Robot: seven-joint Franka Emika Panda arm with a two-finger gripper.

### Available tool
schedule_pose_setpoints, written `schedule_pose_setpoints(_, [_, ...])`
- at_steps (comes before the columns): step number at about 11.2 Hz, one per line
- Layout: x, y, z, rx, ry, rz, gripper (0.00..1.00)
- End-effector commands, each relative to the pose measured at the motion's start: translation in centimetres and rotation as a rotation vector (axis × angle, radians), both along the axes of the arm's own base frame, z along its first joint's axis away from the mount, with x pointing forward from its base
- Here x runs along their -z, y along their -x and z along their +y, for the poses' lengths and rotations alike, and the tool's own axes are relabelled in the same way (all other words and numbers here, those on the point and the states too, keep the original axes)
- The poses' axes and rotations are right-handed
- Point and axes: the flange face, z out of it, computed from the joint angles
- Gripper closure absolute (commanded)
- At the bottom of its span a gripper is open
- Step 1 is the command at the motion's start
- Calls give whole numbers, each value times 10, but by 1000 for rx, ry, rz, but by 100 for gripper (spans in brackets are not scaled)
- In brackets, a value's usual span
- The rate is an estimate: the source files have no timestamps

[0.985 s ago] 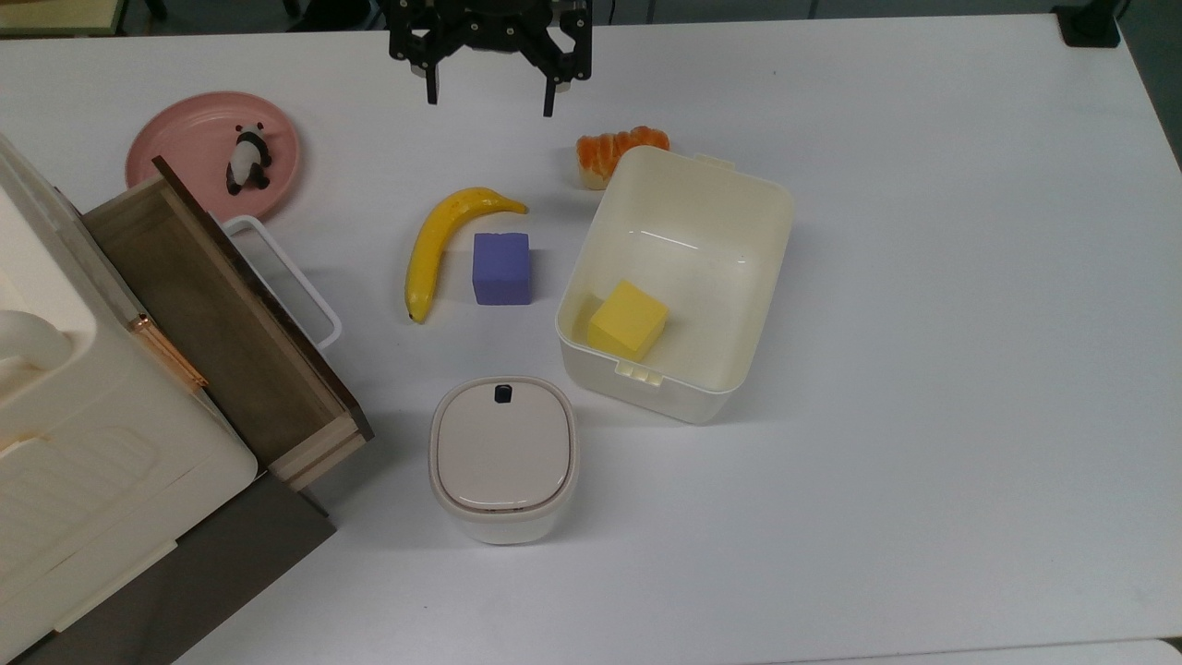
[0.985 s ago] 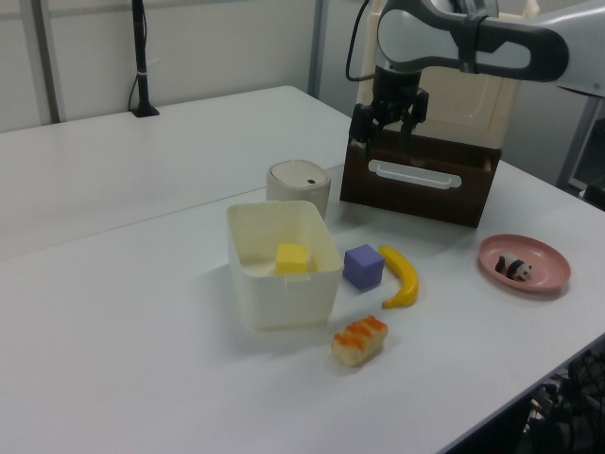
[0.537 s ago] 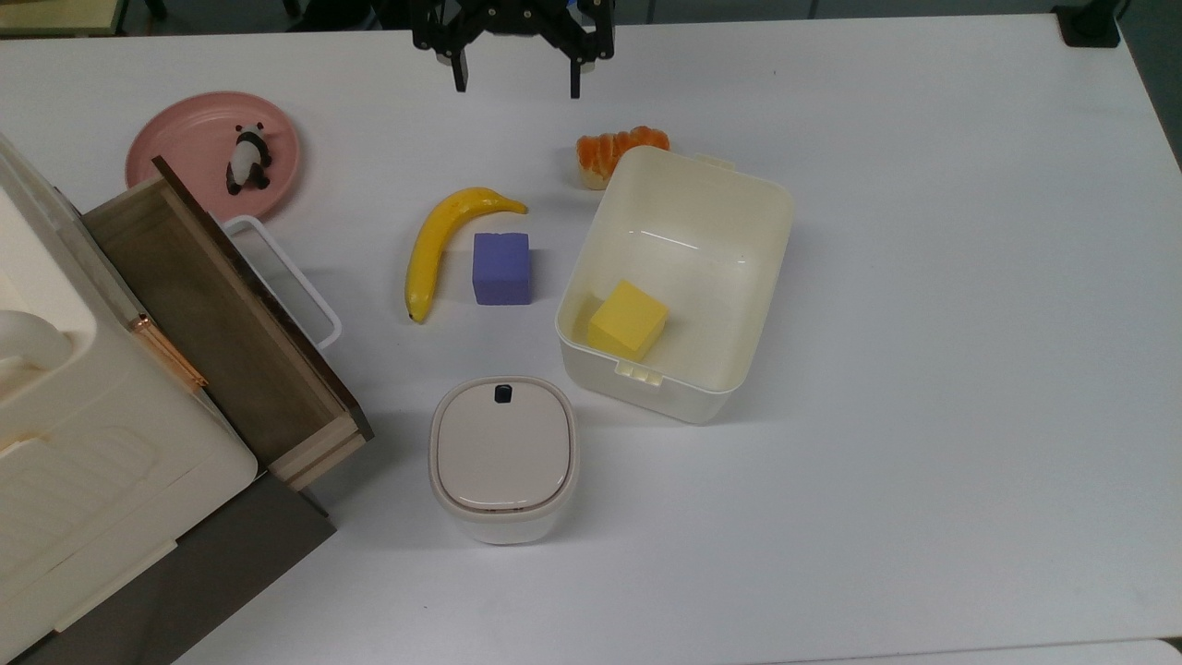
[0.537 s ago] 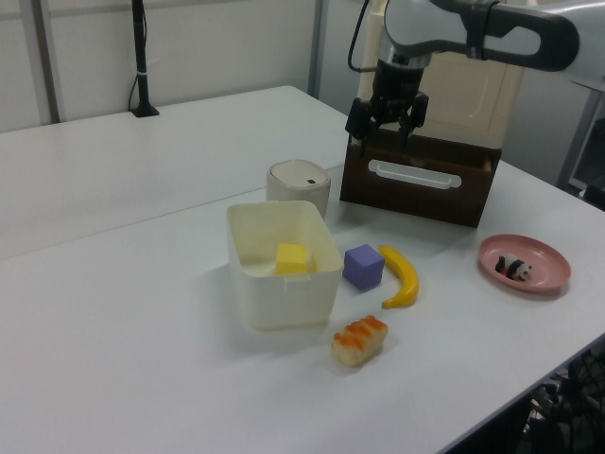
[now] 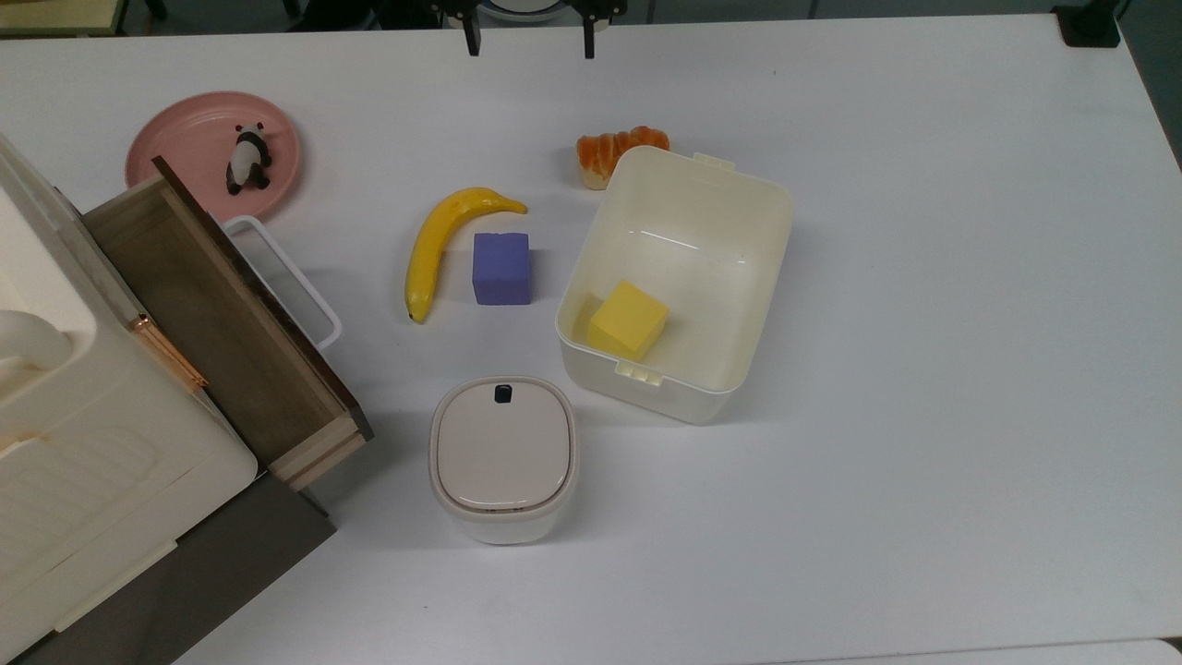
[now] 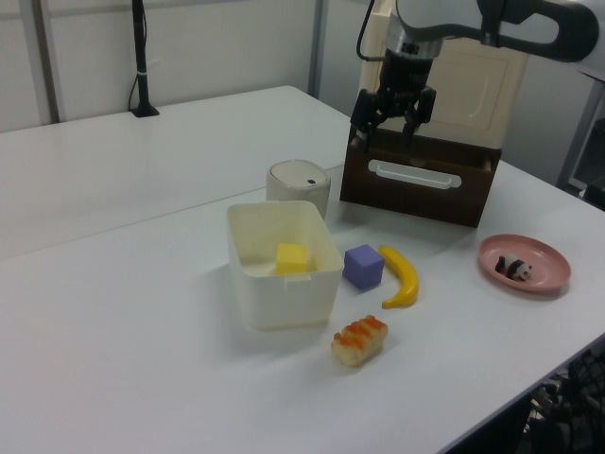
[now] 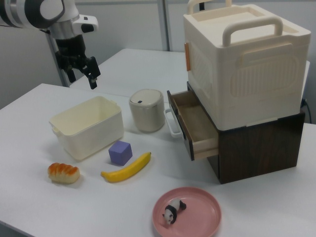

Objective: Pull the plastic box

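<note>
Overhead, the end effector (image 6: 392, 124) hangs with its two fingers spread apart, gripping nothing, high above the white worktop (image 5: 923, 369) and well apart from the plastic box (image 5: 729, 208). That box sits upright mid-worktop with a yellow block (image 5: 628, 320) inside, apparently resting near one short wall. A purple cube (image 5: 501, 268) lies just beside it.

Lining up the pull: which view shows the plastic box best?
The top view: the plastic box shows its whole rim, both clip tabs and the yellow block inside. The left and right views show it slanted, mostly its walls.
</note>
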Motion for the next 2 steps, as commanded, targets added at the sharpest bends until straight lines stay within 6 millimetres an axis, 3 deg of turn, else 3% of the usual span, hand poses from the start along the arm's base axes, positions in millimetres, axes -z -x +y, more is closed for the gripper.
schedule_pose_setpoints(1, [-13,7,6,4,-34,-25,0])
schedule_pose_setpoints(2, [-13,7,7,3,-49,-24,0])
